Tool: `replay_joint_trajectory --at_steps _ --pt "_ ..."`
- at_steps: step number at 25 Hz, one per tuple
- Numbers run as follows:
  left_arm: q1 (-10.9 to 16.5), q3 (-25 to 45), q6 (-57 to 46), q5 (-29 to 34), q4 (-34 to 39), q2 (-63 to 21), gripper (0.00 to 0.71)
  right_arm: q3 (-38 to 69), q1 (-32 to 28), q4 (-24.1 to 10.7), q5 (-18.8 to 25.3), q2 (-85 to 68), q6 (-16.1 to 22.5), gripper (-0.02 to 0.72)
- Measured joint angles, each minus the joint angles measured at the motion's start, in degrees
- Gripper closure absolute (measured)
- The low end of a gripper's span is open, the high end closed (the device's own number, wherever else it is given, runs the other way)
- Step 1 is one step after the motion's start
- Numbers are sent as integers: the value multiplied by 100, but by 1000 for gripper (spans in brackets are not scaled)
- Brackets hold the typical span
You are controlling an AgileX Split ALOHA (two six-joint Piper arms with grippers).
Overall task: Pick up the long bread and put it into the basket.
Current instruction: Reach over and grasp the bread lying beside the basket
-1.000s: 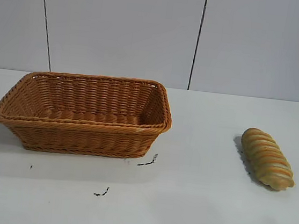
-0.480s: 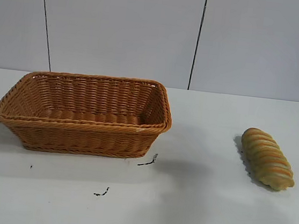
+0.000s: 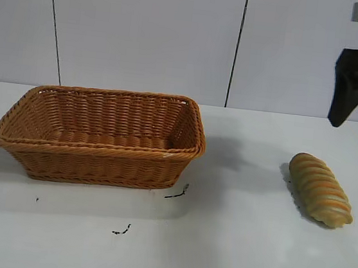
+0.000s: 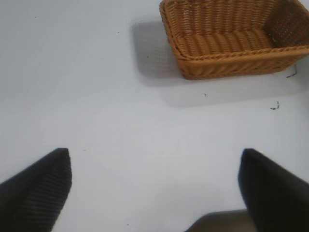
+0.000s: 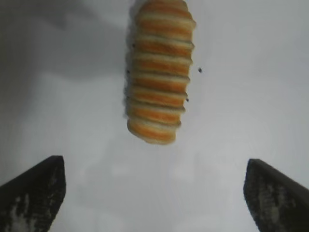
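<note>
A smooth white desk [image 3: 249, 258] runs back to a pale panelled wall [image 3: 145, 33]. The long bread [image 3: 320, 189], a ridged golden-tan loaf striped crosswise, lies at the desk's right, well apart from the woven orange-brown wicker basket [image 3: 99, 157] with its braided rim. The right gripper [image 5: 154, 193] hangs above the loaf, jaws spread wide. The left gripper [image 4: 154, 188] also stands open over bare desk.

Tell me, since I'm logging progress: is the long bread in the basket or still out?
Out. The long bread lies on the white table, well apart from the basket, whose visible inside holds nothing.
</note>
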Motion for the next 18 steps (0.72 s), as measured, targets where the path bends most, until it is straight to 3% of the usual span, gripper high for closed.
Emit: replay_joint_trajectory --at_steps 10,18 --pt "0 0 0 0 0 0 18 -27 0 -51 -696 1014 16 14" --pt "0 0 0 0 0 0 18 -27 0 -11 -905 1297 16 14"
